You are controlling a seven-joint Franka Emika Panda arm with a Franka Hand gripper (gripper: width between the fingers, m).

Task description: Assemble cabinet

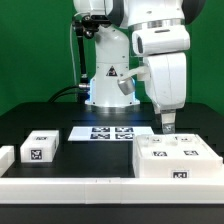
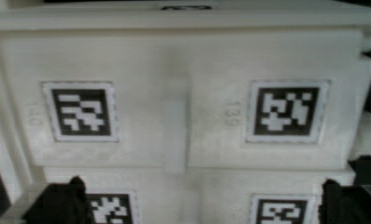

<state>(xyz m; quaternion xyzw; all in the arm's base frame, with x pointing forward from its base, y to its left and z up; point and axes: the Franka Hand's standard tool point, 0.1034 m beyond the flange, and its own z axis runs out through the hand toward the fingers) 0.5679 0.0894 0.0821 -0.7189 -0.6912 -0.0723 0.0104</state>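
just above tagged cabinet body (image 1: 176,160), fingers (image 2: 66,205) spread, empty; drawer block (image 1: 40,148) lies apart.

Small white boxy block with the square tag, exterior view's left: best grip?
Probably from straight above, pinching two opposite side walls of the small white plastic block. It lies flat on the black table, tag face up, apart from other parts, so its sides look free.

The white cabinet body (image 2: 182,75) fills the frame, with four black-and-white square tags (image 2: 81,111) on its face, the lower two cut off. Two dark fingers (image 2: 61,204) stand wide apart before it.
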